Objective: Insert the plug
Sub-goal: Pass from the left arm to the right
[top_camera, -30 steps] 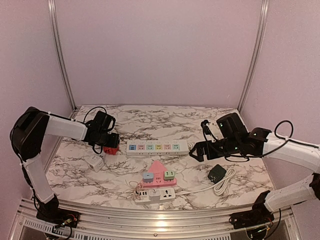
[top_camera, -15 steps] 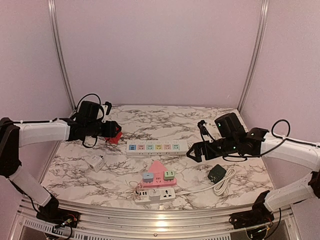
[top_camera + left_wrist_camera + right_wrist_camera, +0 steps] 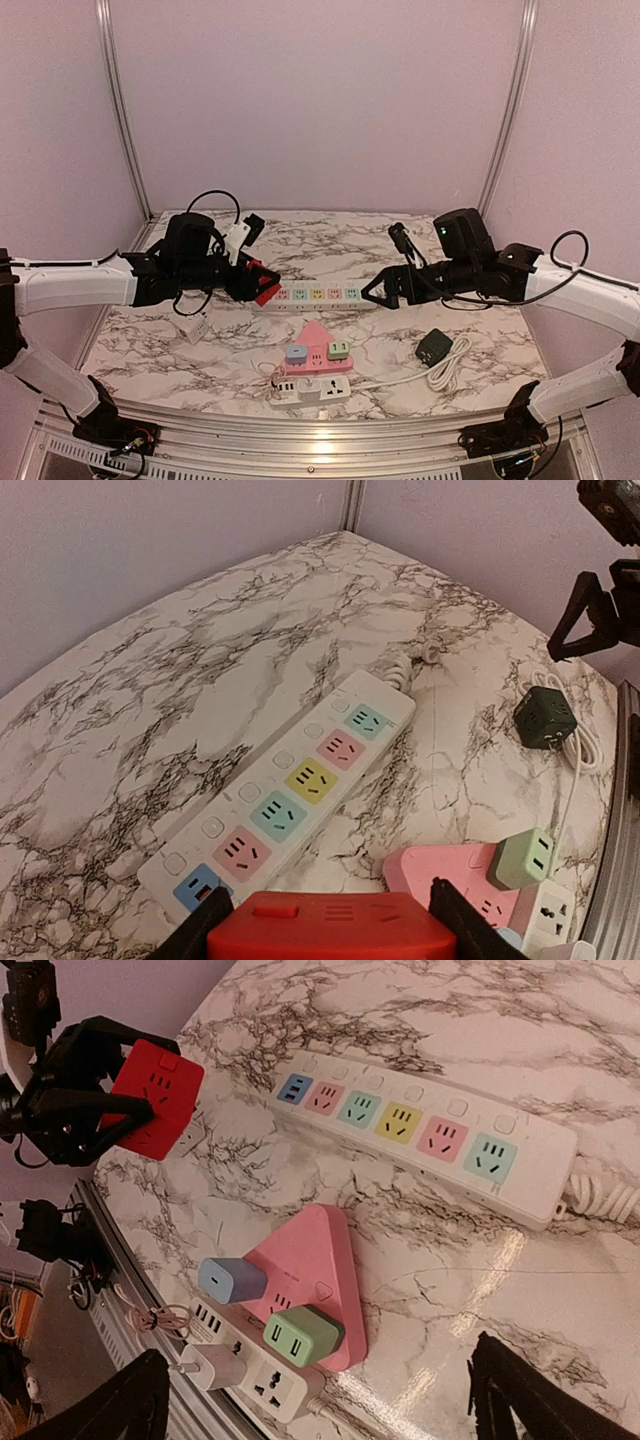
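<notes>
My left gripper (image 3: 256, 284) is shut on a red cube plug (image 3: 263, 287), holding it in the air just left of the white power strip (image 3: 315, 295). In the left wrist view the red plug (image 3: 335, 930) fills the bottom edge between the two black fingers (image 3: 200, 932), with the strip's coloured sockets (image 3: 290, 790) below and beyond it. The right wrist view shows the red plug (image 3: 152, 1098) near the strip's blue end (image 3: 296, 1088). My right gripper (image 3: 385, 290) hangs open and empty over the strip's right end.
A pink triangular socket block (image 3: 318, 342) carrying a blue and a green adapter lies in front of the strip, with a white multi-socket block (image 3: 310, 390) at the table's near edge. A dark green cube (image 3: 433, 347) with a coiled white cable lies right. A white cube (image 3: 190, 325) sits left.
The left arm has swung the red plug from the back left of the table rightward to the strip's left end. The right gripper has drifted a little left, still open.
</notes>
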You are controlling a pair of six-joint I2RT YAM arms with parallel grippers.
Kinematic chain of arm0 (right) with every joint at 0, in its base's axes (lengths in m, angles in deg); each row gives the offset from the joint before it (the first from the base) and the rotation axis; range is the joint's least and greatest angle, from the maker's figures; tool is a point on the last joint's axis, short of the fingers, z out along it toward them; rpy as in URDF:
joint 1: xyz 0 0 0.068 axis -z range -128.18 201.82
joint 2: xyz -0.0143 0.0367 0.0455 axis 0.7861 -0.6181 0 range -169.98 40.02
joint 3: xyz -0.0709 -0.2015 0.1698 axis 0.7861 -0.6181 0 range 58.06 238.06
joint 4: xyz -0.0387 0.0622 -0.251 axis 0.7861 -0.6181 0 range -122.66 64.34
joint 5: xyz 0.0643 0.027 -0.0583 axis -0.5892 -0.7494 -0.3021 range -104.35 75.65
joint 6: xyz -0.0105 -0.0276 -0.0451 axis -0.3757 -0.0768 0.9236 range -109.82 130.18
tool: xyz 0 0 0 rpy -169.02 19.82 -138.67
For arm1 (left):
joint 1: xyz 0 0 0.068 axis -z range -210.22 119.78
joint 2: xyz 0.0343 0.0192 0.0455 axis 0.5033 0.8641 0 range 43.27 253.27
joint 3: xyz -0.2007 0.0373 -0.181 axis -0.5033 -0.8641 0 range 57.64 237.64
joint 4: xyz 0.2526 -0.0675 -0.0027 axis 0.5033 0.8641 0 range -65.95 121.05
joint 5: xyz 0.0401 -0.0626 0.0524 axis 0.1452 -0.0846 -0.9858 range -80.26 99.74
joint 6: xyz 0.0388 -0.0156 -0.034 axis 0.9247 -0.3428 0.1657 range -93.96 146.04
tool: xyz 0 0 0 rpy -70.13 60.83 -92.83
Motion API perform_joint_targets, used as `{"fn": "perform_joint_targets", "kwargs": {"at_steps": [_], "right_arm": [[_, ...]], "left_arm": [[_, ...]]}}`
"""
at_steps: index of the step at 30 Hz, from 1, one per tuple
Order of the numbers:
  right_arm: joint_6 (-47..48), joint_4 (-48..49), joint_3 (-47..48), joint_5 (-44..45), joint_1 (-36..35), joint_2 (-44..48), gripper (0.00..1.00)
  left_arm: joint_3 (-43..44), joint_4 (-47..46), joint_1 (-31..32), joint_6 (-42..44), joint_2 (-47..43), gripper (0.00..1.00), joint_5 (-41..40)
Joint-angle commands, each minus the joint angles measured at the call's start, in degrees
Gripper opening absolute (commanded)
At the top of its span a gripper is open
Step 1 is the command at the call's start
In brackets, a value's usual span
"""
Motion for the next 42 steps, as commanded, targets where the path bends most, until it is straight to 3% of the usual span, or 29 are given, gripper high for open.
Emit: {"fn": "perform_joint_targets", "kwargs": {"at_steps": [1, 12, 23, 31, 42], "right_arm": [[-4.26, 3.21, 3.26, -6.98, 0.23, -0.66, 0.99], [-9.81, 8.52, 3.74, -15.58, -0.10, -3.06, 0.98], [-13.10, 13.31, 1.65, -17.80, -2.71, -5.02, 0.96], [-11.29, 9.81, 4.55, -12.44, -7.07, -8.89, 0.95], [-15.91, 19.28, 1.19, -18.58, -7.32, -10.11, 0.95]], "left_arm": [[-1.10, -7.98, 4.28, 8.48, -1.31, 0.32, 2.31], [1.56, -10.48, 12.61, 18.78, 1.17, 0.29, 4.84], [3.01, -10.48, 19.40, 25.90, 3.92, 0.27, -2.41], [4.73, -10.54, 22.40, 27.63, 5.46, 0.24, -5.02], [5.76, -10.82, 24.06, 28.76, 6.39, 0.22, -6.26]]}}
